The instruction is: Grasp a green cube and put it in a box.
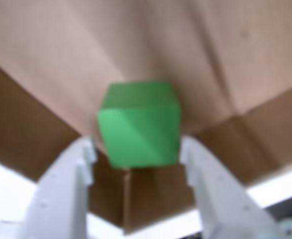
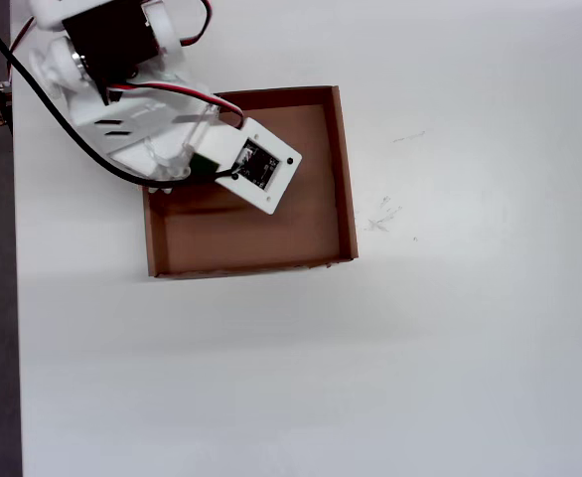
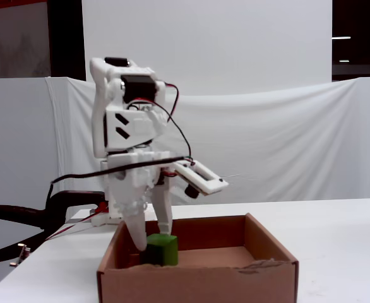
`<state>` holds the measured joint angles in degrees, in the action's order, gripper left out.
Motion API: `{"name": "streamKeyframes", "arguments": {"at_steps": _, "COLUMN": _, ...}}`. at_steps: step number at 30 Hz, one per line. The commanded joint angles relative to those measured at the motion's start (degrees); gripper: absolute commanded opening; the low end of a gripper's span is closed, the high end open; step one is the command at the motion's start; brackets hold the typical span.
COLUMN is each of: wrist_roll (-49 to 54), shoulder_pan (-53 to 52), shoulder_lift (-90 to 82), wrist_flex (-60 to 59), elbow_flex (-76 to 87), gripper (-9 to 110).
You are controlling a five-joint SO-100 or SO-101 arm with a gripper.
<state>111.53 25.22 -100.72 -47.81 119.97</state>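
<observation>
The green cube rests on the floor of the brown cardboard box, near its back left corner in the fixed view. My gripper is open, and its white fingers straddle the cube's near side. A gap shows on the left, while the right finger sits close to the cube's edge. In the fixed view the gripper reaches down into the box right over the cube. From overhead, the arm covers the box's upper left part, and only a dark green sliver of the cube shows.
The box stands on a white table. The table's left edge runs close to the arm's base. Red and black cables loop off the arm. A white backdrop hangs behind the table in the fixed view.
</observation>
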Motion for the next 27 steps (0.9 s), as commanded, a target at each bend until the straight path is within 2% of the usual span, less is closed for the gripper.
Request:
{"name": "streamKeyframes", "arguments": {"at_steps": 1, "wrist_roll": -2.02, "shoulder_pan": -1.67, "shoulder_lift": -5.8, "wrist_flex": -4.92, "elbow_flex": -5.63, "gripper": 24}}
{"name": "streamKeyframes", "arguments": {"at_steps": 4, "wrist_roll": -7.29, "shoulder_pan": -3.43, "shoulder_lift": -11.07, "wrist_flex": -8.44, "elbow_flex": -7.21, "gripper": 24}}
{"name": "streamKeyframes", "arguments": {"at_steps": 9, "wrist_roll": -9.05, "shoulder_pan": -10.99, "shoulder_lift": -22.68, "wrist_flex": -16.08, "elbow_flex": -5.27, "gripper": 24}}
{"name": "streamKeyframes", "arguments": {"at_steps": 21, "wrist_roll": -22.68, "shoulder_pan": -34.28, "shoulder_lift": -52.91, "wrist_flex": -19.34, "elbow_flex": 25.22, "gripper": 24}}
{"name": "streamKeyframes", "arguments": {"at_steps": 27, "wrist_roll": -33.05, "shoulder_pan": -37.62, "shoulder_lift": -68.82, "wrist_flex": -21.8, "elbow_flex": 37.44, "gripper": 24}}
